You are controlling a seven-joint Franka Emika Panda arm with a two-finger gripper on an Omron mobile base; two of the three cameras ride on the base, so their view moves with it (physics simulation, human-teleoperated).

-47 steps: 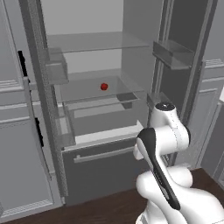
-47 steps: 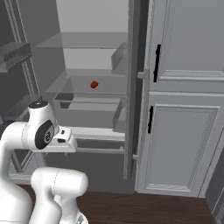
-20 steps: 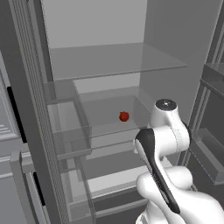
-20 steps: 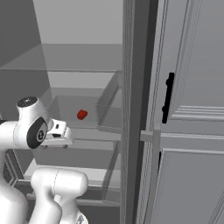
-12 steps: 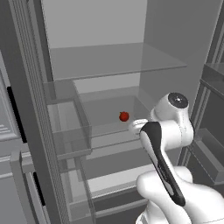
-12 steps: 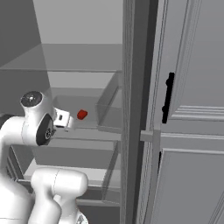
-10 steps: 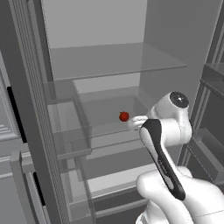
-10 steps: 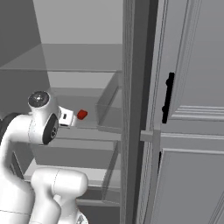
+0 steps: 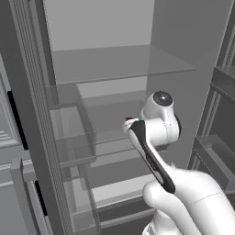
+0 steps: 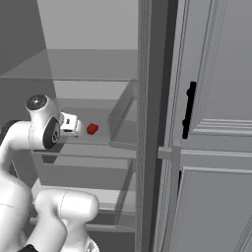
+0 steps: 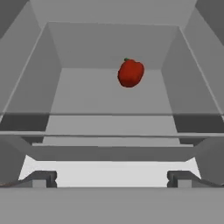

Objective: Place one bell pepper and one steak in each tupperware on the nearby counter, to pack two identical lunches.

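Observation:
A red bell pepper [image 11: 130,72] lies toward the back of a grey fridge shelf [image 11: 109,98], a little right of centre in the hand view. It also appears as a red bell pepper [image 10: 92,129] just ahead of my hand in the right base view. In the left base view my arm covers most of it, leaving a red sliver of the pepper [image 9: 128,119]. My gripper [image 11: 111,179] is open and holds nothing, its tips wide apart, level with the shelf front and short of the pepper. The counter is out of view.
Glass shelves [image 9: 119,64] stack above and below my hand. A clear bin [image 9: 73,137] sits at the left, and door racks [image 9: 215,156] stand at the right. The fridge's side post [image 10: 150,123] and a grey cabinet door with a black handle [image 10: 188,110] rise close on the right.
The base has driven closer to the open fridge. Since then my arm has raised and turned the hand toward the pepper, bringing it up to the shelf front. The pepper has stayed put.

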